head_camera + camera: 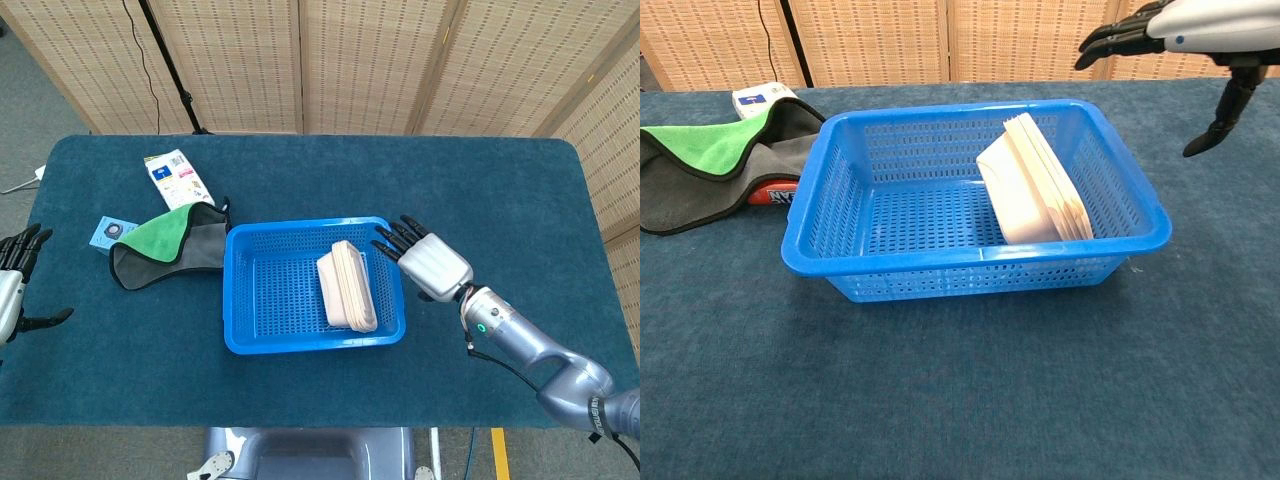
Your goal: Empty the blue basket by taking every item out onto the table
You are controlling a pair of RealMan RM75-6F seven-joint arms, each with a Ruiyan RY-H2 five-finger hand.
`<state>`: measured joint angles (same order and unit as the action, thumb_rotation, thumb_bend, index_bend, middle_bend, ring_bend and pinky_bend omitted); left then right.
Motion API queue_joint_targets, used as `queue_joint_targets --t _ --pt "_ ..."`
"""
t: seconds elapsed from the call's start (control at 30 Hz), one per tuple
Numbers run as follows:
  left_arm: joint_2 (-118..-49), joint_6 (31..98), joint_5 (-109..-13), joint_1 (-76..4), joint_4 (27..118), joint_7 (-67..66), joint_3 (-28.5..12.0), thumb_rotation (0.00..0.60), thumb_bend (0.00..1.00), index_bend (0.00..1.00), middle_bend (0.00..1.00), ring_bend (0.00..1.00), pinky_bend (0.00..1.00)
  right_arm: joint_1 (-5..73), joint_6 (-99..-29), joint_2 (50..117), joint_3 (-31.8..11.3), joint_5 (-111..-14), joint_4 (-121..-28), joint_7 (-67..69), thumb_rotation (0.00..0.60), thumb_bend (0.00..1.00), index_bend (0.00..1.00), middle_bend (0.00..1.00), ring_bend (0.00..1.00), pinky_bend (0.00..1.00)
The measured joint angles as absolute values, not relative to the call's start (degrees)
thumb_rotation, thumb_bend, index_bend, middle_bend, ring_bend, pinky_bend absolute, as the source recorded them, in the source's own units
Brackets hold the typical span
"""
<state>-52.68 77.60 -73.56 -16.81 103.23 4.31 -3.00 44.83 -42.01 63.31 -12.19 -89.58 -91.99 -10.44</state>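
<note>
The blue basket [236,290] [810,215] sits mid-table with a stack of beige bowl-like dishes [346,287] [1034,190] leaning on edge in its right half. My right hand [428,263] [1185,30] hovers open above the basket's right rim, fingers spread toward the dishes and touching nothing. At the far left table edge my left hand [12,285] stays open and empty, well away from the basket. It does not show in the chest view.
A green and grey cloth [165,240] [715,155] lies just left of the basket, partly over a red packet [772,192]. A white product card [177,178] and a small blue card [113,231] lie behind it. Woven screens stand behind the table.
</note>
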Motion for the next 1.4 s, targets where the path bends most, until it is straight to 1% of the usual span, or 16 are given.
queue_joint_targets --t 0.2,0.4,0.67,0.97,1.1,1.4 --pt "-52.83 76.31 -73.68 -16.68 102.24 5.37 -3.8 0.6 0.1 0.0 0.0 0.0 0.0 49.27 -39.79 65.02 -12.21 -90.66 -92.41 -13.05 0.6 0.0 0.0 0.0 0.0 0.0" --pt "-52.54 75.73 -74.57 -16.2 101.71 7.08 -4.12 0.6 0.1 0.0 0.0 0.0 0.0 53.02 -36.82 67.24 -12.01 -89.73 -91.85 -15.51 0.6 0.0 0.0 0.0 0.0 0.0" --pt "-52.18 74.7 -75.28 -15.93 101.18 8.69 -4.63 0.6 0.1 0.0 0.0 0.0 0.0 55.27 -36.65 69.8 -11.71 -88.4 -91.14 -16.96 0.6 0.0 0.0 0.0 0.0 0.0" --pt "-52.08 73.58 -75.62 -15.98 100.9 9.38 -5.14 0.6 0.1 0.0 0.0 0.0 0.0 58.63 -34.27 72.24 -10.95 -87.39 -89.37 -20.57 0.6 0.0 0.0 0.0 0.0 0.0" --pt "-51.87 73.21 -76.04 -15.93 100.81 10.13 -5.26 0.6 0.1 0.0 0.0 0.0 0.0 60.82 -32.71 73.37 -10.4 -87.55 -88.19 -23.71 0.6 0.0 0.0 0.0 0.0 0.0" --pt "-51.67 72.11 -76.25 -16.04 100.36 11.21 -5.61 0.6 0.1 0.0 0.0 0.0 0.0 63.14 -31.09 74.91 -9.17 -87.39 -87.7 -29.67 0.6 0.0 0.0 0.0 0.0 0.0"
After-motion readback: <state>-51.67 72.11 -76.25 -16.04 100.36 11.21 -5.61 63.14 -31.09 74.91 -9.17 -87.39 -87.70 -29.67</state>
